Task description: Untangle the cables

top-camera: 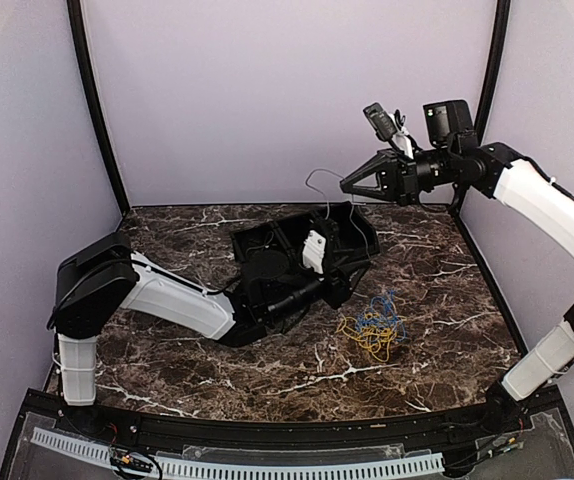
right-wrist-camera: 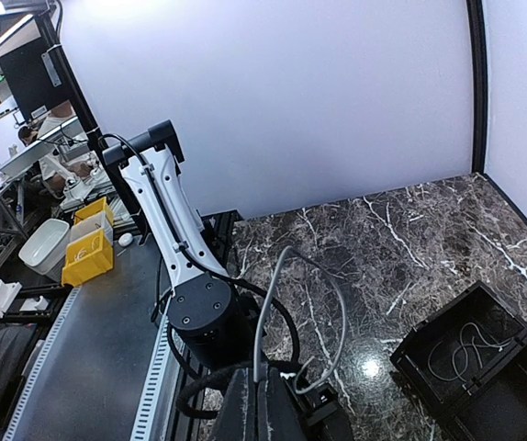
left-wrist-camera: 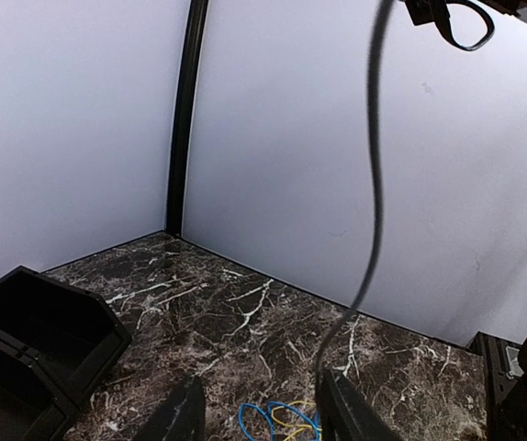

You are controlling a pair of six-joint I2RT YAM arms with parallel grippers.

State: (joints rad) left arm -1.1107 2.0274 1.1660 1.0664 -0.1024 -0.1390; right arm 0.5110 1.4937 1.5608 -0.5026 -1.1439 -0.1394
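The cables (top-camera: 372,330) are a small tangle of yellow and blue wires lying on the marble right of centre. They also show in the left wrist view (left-wrist-camera: 282,423), low between my open left fingers (left-wrist-camera: 183,415). My left gripper (top-camera: 342,232) is open and empty above the black tray's right end. My right gripper (top-camera: 347,186) is raised high near the back wall. It is shut on a thin grey wire (top-camera: 315,178) that loops out and hangs down. The pinch shows in the right wrist view (right-wrist-camera: 262,386). This wire (left-wrist-camera: 374,184) hangs just in front of my left gripper (left-wrist-camera: 263,418).
The black three-compartment tray (top-camera: 249,240) stands tilted at the centre back, under the left arm. A thin pale wire (right-wrist-camera: 465,349) lies in one compartment. Walls close the back and both sides. The left arm's base joint (right-wrist-camera: 204,310) sits at the near edge.
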